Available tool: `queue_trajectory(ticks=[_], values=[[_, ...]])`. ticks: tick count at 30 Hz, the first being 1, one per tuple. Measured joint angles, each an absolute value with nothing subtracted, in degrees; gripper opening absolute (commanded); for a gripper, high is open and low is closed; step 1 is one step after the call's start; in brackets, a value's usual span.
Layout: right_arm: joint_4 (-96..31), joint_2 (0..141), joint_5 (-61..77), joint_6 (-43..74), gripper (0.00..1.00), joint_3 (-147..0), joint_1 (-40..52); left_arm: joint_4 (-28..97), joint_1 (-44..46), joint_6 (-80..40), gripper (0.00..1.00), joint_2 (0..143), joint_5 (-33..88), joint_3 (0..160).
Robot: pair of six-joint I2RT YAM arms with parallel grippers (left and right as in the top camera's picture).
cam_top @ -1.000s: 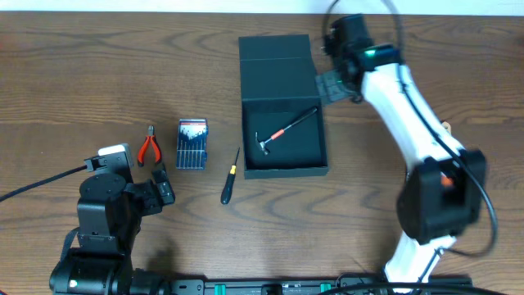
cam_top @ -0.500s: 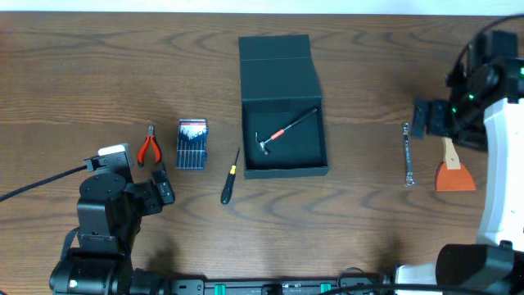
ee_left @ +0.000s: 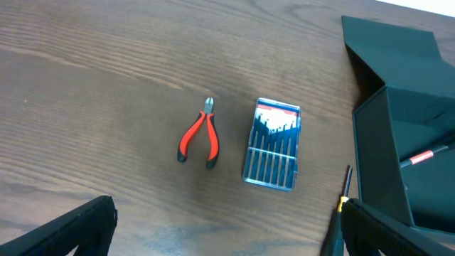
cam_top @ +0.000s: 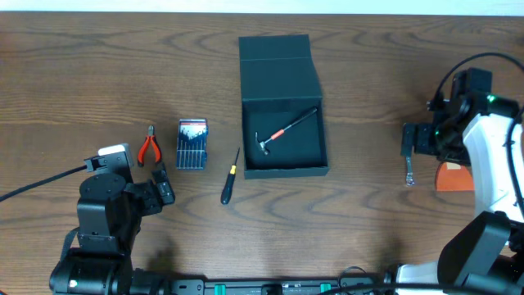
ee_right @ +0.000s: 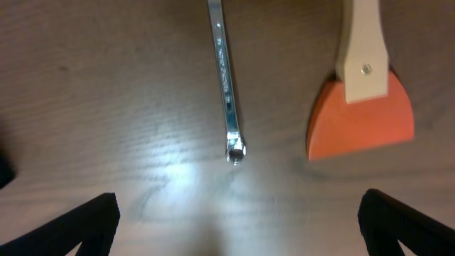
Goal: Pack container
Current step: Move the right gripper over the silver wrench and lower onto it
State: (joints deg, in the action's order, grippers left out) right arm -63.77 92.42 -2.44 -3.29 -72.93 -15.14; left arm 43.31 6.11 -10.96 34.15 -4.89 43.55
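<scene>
Your right gripper (ee_right: pixel 242 220) hangs wide open over the wrench (ee_right: pixel 225 78); centre on its shank and descend straight, clear of the orange scraper (ee_right: pixel 362 121). The container (cam_top: pixel 286 171) sits open on the surface (cam_top: pixel 98 65), well to the left.

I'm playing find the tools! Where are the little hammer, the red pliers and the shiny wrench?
hammer (cam_top: pixel 286 129), overhead view, on its orange handle grip.
pliers (ee_left: pixel 207 124), left wrist view, where the red handles meet.
wrench (ee_right: pixel 224 78), right wrist view, middle of its shaft.
</scene>
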Motion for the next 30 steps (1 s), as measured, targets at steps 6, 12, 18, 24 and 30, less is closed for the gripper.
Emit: queue_trajectory(ticks=[6,12,18,24,30], values=[[-54.0,92.4,-2.5,-7.6,0.99,-66.8,-15.1,43.3,6.1,-11.0,0.99,34.2,-4.9,43.5],[-49.6,92.8,-2.5,-9.8,0.99,-63.7,-15.1,43.3,6.1,-11.0,0.99,34.2,-4.9,43.5],[-48.6,95.9,-1.9,-11.1,0.96,-63.3,-15.3,43.3,6.1,-11.0,0.99,34.2,-4.9,43.5],[-48.4,100.5,-1.2,-11.3,0.97,-63.2,-15.7,43.3,6.1,-11.0,0.98,34.2,-4.9,43.5],[-48.0,102.9,-0.3,-11.3,0.97,-63.2,-15.7,43.6,6.1,-11.0,0.98,34.2,-4.9,43.5]])
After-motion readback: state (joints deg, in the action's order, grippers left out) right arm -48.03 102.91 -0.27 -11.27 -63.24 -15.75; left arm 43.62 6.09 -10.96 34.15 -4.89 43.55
